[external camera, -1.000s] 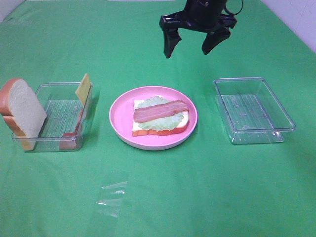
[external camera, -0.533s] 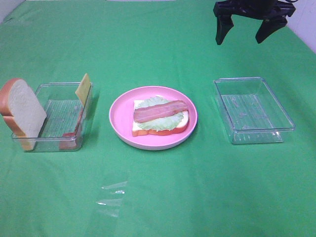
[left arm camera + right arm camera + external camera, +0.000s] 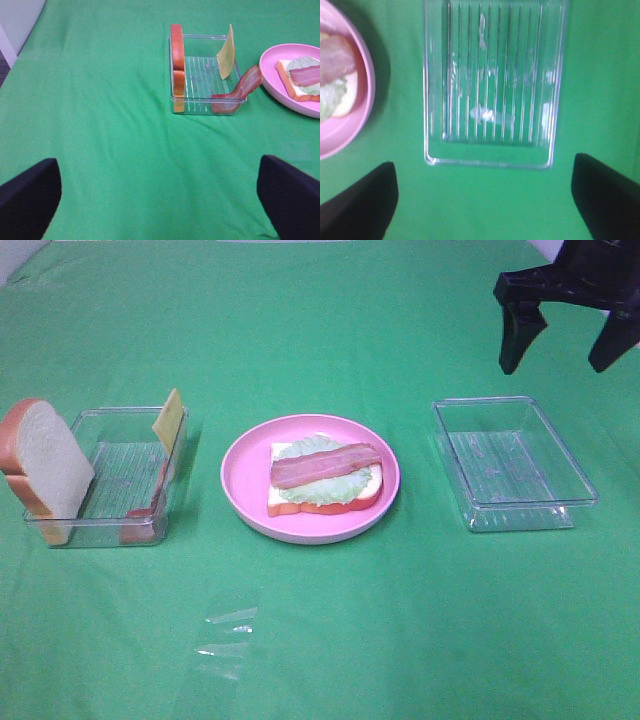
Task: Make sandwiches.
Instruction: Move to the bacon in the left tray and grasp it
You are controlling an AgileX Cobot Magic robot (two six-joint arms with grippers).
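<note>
The right tool [image 3: 556, 362] hung empty, jaws apart, above the clear tray [image 3: 452, 480] holding nothing, the left tool [image 3: 160, 200] equally wide facing the stocked tray [image 3: 207, 102], presumably to fetch cheese [image 3: 226, 52] and bread [image 3: 176, 60] for the half-built sandwich [image 3: 325, 480] lying bacon-up on the pink plate [image 3: 300, 528] mid-worktop [image 3: 320, 640].

1. Table cloth [image 3: 320, 640]: green fabric, matt, with faint creases.
2. Right tray [image 3: 520, 512] and left tray [image 3: 95, 530]: clear hard plastic, glossy, with ribbed floors that catch the light.
3. Plate [image 3: 245, 475]: pink plastic, smooth, with a soft sheen.
4. Bread slice [image 3: 50, 465]: matt white face that looks foamy; smooth orange-brown crust.
5. Bacon strip [image 3: 325, 465]: smooth, rubbery-looking, slightly shiny.
6. Lettuce [image 3: 325, 492]: pale green, crinkled, matt.
7. Right gripper [image 3: 556, 365]: black, matt, plastic-looking.
8. Film scraps [image 3: 228, 635]: thin, clear, glossy.
</note>
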